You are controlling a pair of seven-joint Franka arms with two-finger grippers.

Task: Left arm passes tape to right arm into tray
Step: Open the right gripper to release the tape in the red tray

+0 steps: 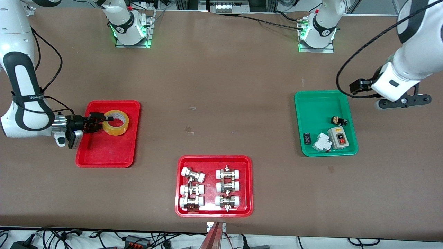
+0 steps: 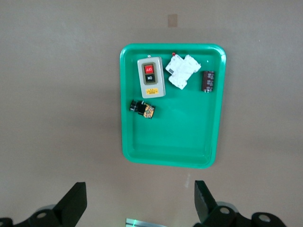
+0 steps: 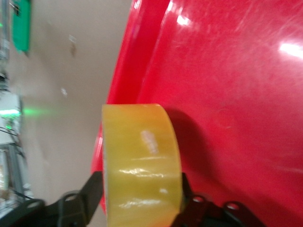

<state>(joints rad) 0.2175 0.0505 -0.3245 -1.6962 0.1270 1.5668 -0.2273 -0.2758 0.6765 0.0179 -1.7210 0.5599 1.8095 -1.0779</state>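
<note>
**Table stock, nearest item first**

Red tray of pipe fittings (image 1: 214,211): nearest the front camera, mid-table; six white-and-metal fittings (image 1: 226,187) in two columns.

Plain red tray (image 1: 105,155): farther back, toward the right arm's end of the table. Holds the tape.

Tape (image 1: 116,122): yellow translucent roll, pale core, over the farther part of the plain red tray; contact with the tray floor not discernible. Being let go by the right gripper (image 1: 103,121), one finger at the core, one outside; right wrist view shows the roll (image 3: 142,163) on edge between both fingers (image 3: 90,191).

Green tray (image 1: 323,100): toward the left arm's end. Contains grey switch box (image 1: 338,137) with red and black buttons, white breaker (image 1: 322,142), small black cylinder (image 1: 307,138), small black-and-orange part (image 1: 338,120).

Left gripper (image 1: 403,101): aloft over bare table just beside the green tray, moving. Fingers (image 2: 73,202) spread wide, holding nothing.
</note>
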